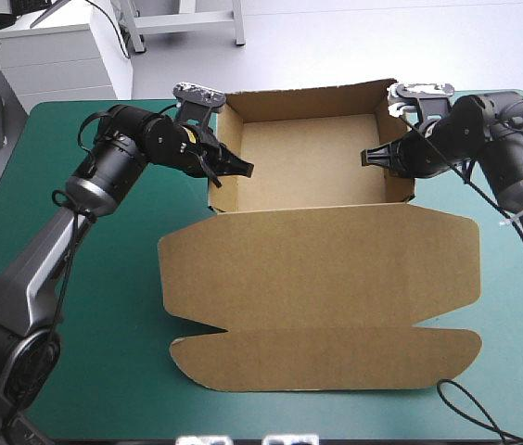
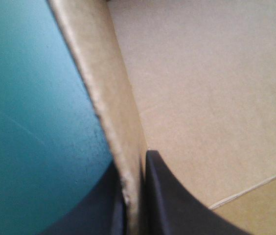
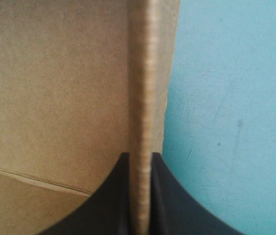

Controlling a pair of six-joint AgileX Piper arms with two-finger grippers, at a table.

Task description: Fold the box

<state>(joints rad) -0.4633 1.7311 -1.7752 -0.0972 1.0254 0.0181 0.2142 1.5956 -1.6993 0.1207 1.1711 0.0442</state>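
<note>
The brown box is held up above the teal-green cover as an open tray at the far side, with its lid spread flat toward the near edge. My left gripper is shut on the box's left wall, which stands upright between its black fingers. On the opposite side, my right gripper is shut on the box's right wall, one finger inside the tray and one outside. The tray floor shows bare between the two walls.
A grey-white cabinet stands beyond the table's far left corner. Bare teal-green cover lies to the left of the lid and along the near edge.
</note>
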